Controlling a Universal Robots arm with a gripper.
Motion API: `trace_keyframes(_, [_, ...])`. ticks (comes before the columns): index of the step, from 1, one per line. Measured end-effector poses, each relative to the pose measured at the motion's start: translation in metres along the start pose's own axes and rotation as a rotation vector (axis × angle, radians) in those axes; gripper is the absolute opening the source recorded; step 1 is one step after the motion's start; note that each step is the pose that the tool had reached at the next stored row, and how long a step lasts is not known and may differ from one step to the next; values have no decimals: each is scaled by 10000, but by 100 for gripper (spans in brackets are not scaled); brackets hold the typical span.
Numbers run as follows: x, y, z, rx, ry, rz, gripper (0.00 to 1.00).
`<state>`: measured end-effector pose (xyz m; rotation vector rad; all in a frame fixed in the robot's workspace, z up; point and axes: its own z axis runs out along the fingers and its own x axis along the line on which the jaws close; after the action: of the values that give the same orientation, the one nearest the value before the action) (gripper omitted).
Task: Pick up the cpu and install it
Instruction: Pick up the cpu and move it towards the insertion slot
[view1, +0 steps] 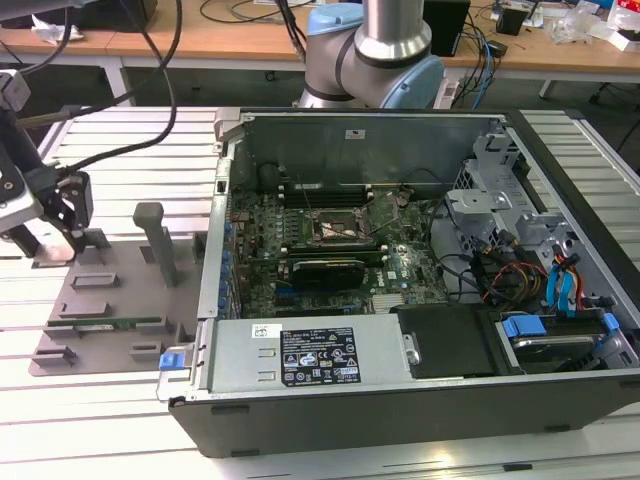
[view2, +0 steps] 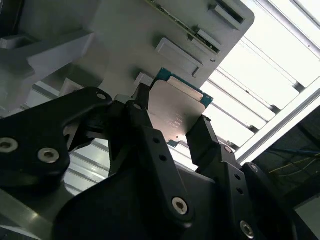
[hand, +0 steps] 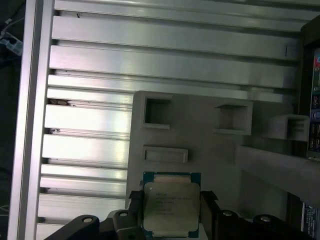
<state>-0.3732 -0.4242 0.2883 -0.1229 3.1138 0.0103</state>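
The cpu sits between the two black fingers, silver top facing the first wrist camera. One finger presses on each of two opposite edges. The gripper is thus clamped on the chip, its jaws only as far apart as the chip is wide. It hangs over the grey fixture plate on the slotted metal table, at the exterior view's left, well apart from the open computer case.

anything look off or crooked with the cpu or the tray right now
Nothing stands out. The cpu sits square in the end effector, held by two opposite edges over the grey tray, with no visible damage or tilt.
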Motion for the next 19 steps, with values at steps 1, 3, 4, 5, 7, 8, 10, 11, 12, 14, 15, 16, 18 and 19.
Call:
trace_keyframes(1, [0,0,-22,0,0,0,55])
trace_keyframes(3, [-2,0,-69,0,0,-1,55])
trace_keyframes(4, [-3,0,-95,0,0,-1,55])
trace_keyframes(5, [-3,0,-115,0,0,0,55])
trace_keyframes(7, [-4,1,-140,0,-1,0,55])
trace_keyframes(8, [-4,1,-156,0,0,1,55])
trace_keyframes(10, [-5,1,-182,0,0,0,55])
trace_keyframes(11, [-6,1,-206,0,0,-1,55])
trace_keyframes(12, [-7,1,-234,0,0,-2,55])
trace_keyframes(14, [-8,3,-286,0,0,-1,55])
trace_keyframes(15, [-8,3,-298,0,0,-1,55])
trace_keyframes(16, [-9,4,-326,0,0,-1,55])
trace_keyframes(18, [-12,7,-416,0,-1,-1,55])
trace_keyframes(19, [-13,10,-465,0,-1,0,55])
